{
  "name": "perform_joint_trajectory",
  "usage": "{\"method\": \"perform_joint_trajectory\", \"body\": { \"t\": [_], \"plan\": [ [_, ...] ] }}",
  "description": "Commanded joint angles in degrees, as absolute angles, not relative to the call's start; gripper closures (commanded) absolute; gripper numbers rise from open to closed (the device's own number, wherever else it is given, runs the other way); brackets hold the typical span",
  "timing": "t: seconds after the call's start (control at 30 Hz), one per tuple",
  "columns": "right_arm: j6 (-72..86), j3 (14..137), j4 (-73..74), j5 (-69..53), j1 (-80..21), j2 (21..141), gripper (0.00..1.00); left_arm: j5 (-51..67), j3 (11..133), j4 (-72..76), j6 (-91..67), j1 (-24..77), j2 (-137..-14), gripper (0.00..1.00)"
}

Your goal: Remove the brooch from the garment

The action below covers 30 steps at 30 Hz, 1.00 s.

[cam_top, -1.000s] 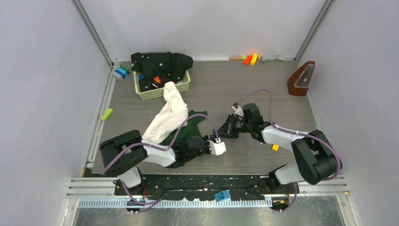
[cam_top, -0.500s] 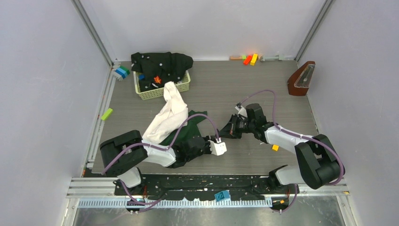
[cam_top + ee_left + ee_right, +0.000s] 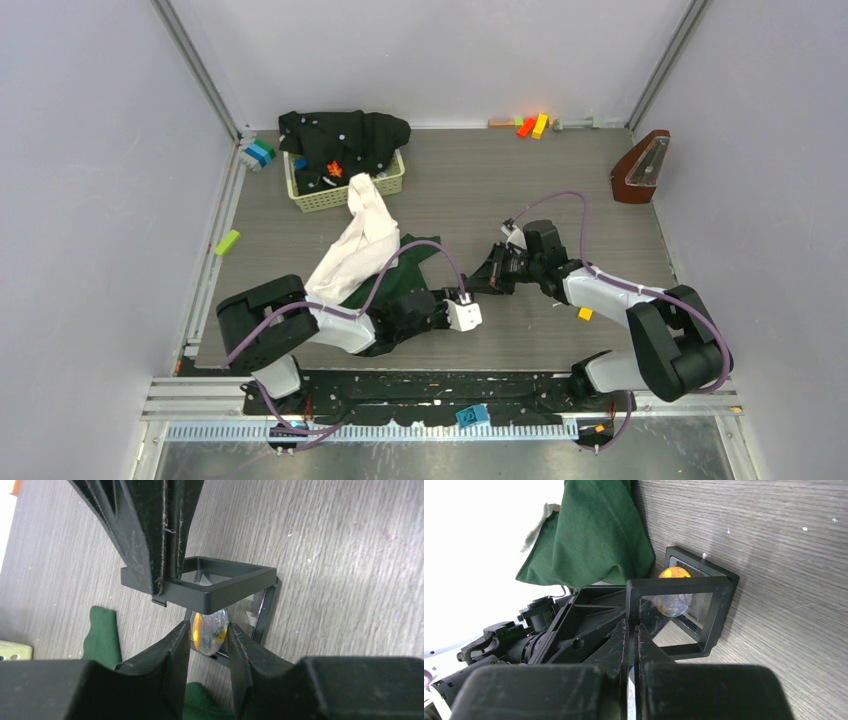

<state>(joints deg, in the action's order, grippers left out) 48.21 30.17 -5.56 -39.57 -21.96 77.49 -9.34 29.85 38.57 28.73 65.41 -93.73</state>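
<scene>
Brooch (image 3: 210, 632) is off the garment (image 3: 360, 240) and sits in the little black box (image 3: 265, 615) on the table, near the green cloth. My right gripper (image 3: 631, 626) is clamped on the lifted lid (image 3: 220, 592). My left gripper (image 3: 209, 631) straddles the brooch, and I can't tell if it's pinching. It looks small, hard, glossy and probably slippery, so I'd pinch it by the edges.
</scene>
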Motion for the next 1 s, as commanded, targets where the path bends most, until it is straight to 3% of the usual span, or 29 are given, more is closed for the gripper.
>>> {"method": "perform_joint_trajectory", "body": {
  "t": [0.0, 0.37, 0.57, 0.77, 0.97],
  "plan": [
    [48.1, 30.4, -6.8, -39.3, -21.7, 76.3, 0.99, -5.7, 30.4, 38.9, 26.4, 65.4, -91.3, 0.60],
    [41.6, 35.3, 6.3, -32.0, -21.7, 74.2, 0.99, -1.1, 27.0, 33.1, 14.4, 62.4, -78.5, 0.42],
    [39.4, 37.9, 12.1, -27.0, -21.8, 74.1, 1.00, 7.4, 34.4, 17.6, -3.8, 51.4, -77.8, 0.43],
    [38.6, 39.6, 13.1, -23.0, -22.4, 76.3, 0.99, 8.6, 40.1, 10.2, -7.1, 49.1, -82.9, 0.50],
    [38.4, 43.5, 13.0, -19.5, -23.8, 82.3, 0.99, 7.6, 39.4, 10.6, -7.4, 48.6, -82.5, 0.51]
  ]
}}
